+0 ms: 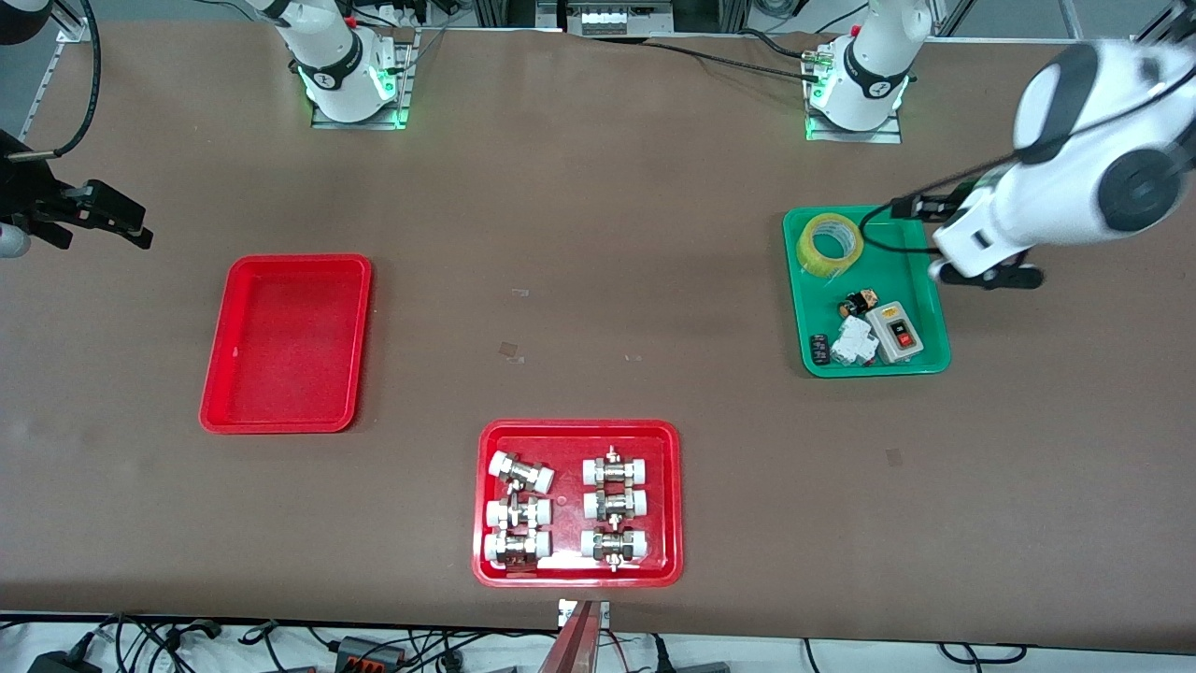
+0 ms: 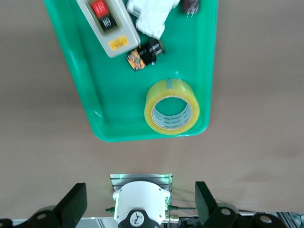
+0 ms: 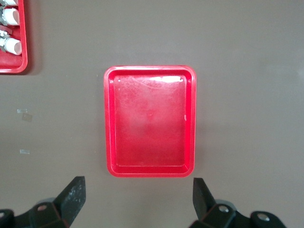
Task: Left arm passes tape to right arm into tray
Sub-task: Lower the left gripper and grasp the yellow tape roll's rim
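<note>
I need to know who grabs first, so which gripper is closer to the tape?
Left. The left gripper hangs over the green tray holding the tape; the right gripper is at the table's right-arm end.

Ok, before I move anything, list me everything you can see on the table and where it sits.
tape: one, translucent yellow, in the green tray's end nearest the robot bases
green tray: one, toward the left arm's end of the table
switch box: one, grey with red button, in the green tray, nearer the front camera than the tape
small parts: a few, black and white, beside the switch box
red tray: one, plain, toward the right arm's end
fittings tray: one, red, six white-capped metal fittings, nearest the front camera
left gripper: open, over the green tray
right gripper: open, over bare table beside the red tray
</note>
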You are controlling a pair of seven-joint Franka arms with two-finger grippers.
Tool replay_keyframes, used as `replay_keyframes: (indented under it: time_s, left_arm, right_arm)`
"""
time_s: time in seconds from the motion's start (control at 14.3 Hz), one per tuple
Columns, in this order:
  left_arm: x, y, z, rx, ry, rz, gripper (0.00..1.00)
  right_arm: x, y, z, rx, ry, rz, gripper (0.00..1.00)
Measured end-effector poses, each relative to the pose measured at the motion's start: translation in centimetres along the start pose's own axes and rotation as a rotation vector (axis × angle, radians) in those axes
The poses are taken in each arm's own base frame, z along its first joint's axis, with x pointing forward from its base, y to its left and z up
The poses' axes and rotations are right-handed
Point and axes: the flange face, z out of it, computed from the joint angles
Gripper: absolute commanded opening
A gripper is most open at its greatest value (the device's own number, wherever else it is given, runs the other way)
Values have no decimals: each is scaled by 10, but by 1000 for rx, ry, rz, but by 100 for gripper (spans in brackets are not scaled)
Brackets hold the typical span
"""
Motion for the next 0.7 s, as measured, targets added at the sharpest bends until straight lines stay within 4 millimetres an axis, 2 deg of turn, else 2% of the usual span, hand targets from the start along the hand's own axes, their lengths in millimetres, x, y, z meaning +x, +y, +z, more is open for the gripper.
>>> replay_keyframes:
  time_s: [0.21,0.35,0.49,0.7]
  left_arm:
    - [9,-1,93,-58,-15,-26,100]
    - [8,-4,142,-66,-4,-42,100]
    - [8,-7,176,-69,4,-53,100]
    - [15,-16,205,-84,4,-75,99]
  right_arm:
    - [-3,0,2,1,-25,0,100]
    - [-3,0,3,2,-29,1,100]
    - [-3,0,3,2,-29,0,100]
    - [-3,0,3,2,-29,0,100]
